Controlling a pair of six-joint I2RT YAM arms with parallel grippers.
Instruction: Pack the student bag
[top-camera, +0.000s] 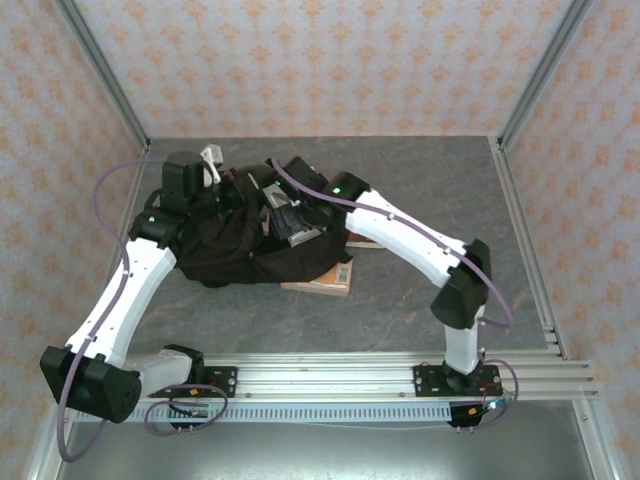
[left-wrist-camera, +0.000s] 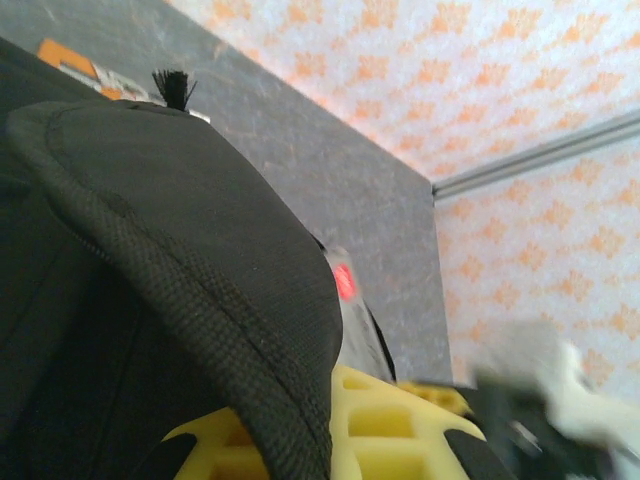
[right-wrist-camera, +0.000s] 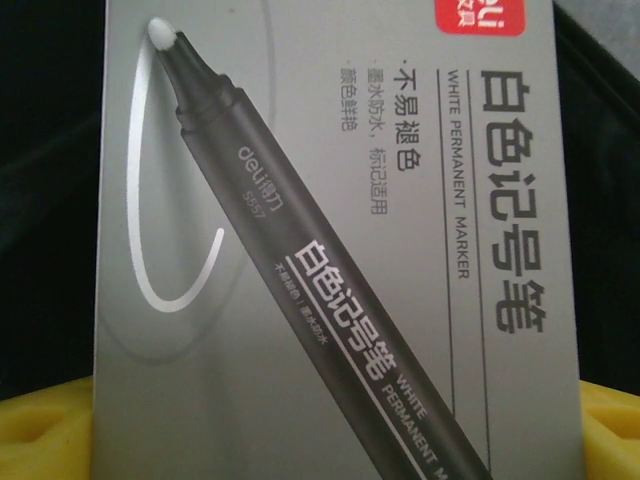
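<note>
From above, the bag (top-camera: 225, 245) slumps left of the table's middle. The left gripper (top-camera: 205, 185) lifts its far rim, likely to keep the mouth open, while the right gripper (top-camera: 300, 205) holds a grey box (top-camera: 297, 225) over that mouth. In the left wrist view, the yellow pads (left-wrist-camera: 390, 420) are pinched tight on the bag's edge. In the right wrist view, the jaws are spread wide and clasp the box, which is printed "deli", "S557" and "WHITE PERMANENT MARKER" beside Chinese text.
</note>
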